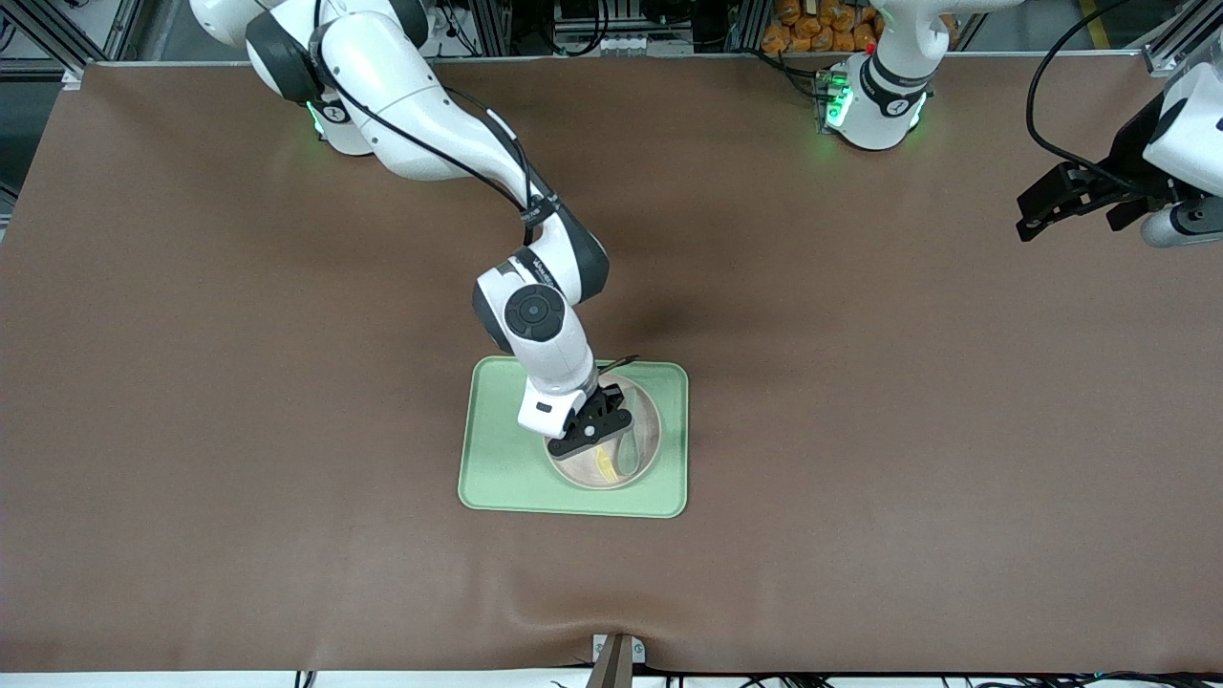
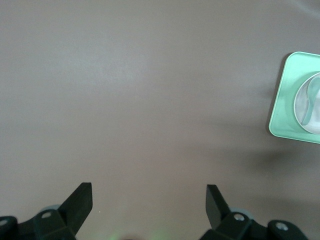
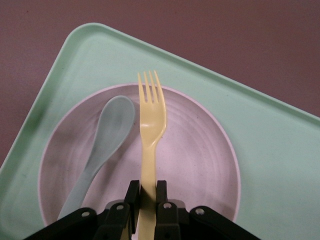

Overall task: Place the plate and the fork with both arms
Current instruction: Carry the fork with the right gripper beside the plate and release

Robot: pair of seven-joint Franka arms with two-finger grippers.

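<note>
The pale plate (image 1: 642, 430) lies on the light green tray (image 1: 497, 468) in the middle of the table. My right gripper (image 1: 597, 441) is a little above the plate, shut on the handle of the pale yellow fork (image 3: 151, 120). The fork's tines point across the plate (image 3: 200, 160) to its rim. In the right wrist view the gripper (image 3: 148, 192) grips the handle between both fingers. A grey-green spoon (image 3: 107, 135) lies on the plate beside the fork. My left gripper (image 1: 1027, 225) waits open and empty in the air over bare table at the left arm's end (image 2: 149, 197).
The tray (image 3: 270, 140) has free room around the plate, mostly toward the right arm's end. The brown table mat (image 1: 860, 430) surrounds it. In the left wrist view the tray (image 2: 282, 107) with plate (image 2: 302, 102) and spoon (image 2: 312, 97) shows far off.
</note>
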